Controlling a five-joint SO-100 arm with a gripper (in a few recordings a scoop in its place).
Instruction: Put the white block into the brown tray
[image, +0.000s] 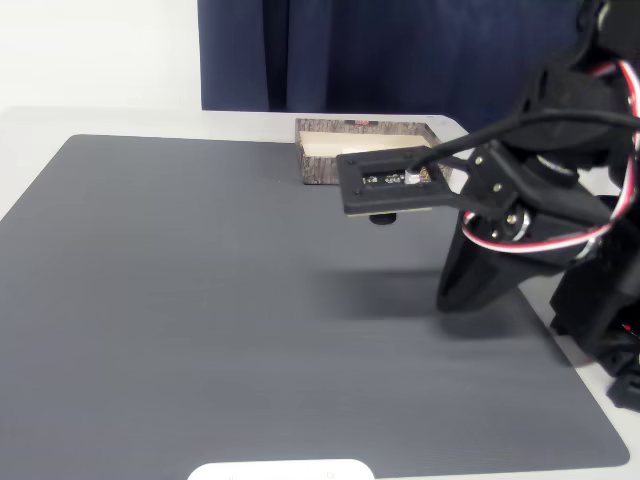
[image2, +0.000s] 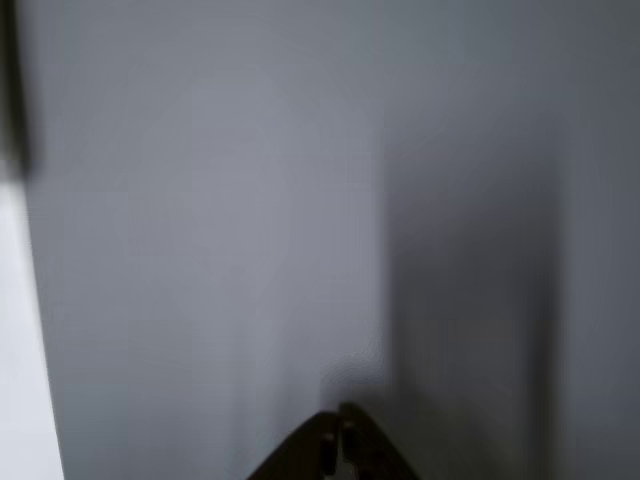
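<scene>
At the far edge of the dark grey mat (image: 250, 300) in the fixed view we see the brown tray (image: 325, 166), a shallow box with wood-grain walls and a pale cream inside; it sits where the mat meets the pale table (image: 120, 122), in front of a dark blue curtain (image: 400, 55). Much of the tray is covered by the black camera plate (image: 385, 182) on the arm's wrist, so we can see only the left part of its floor, which looks bare, and we cannot tell whether anything lies in the hidden part. We cannot find the white block in either picture. Our black arm (image: 540, 200) reaches in from the right, held above the mat and casting a soft shadow (image: 400, 295) on it. In the wrist view the gripper (image2: 338, 440) shows at the bottom edge, its two dark fingertips (image2: 322, 445) meeting with only a thin seam between them, so the fingers look closed with nothing between them. Beyond them that view is blurred grey mat, with a pale strip of table down the left edge.
</scene>
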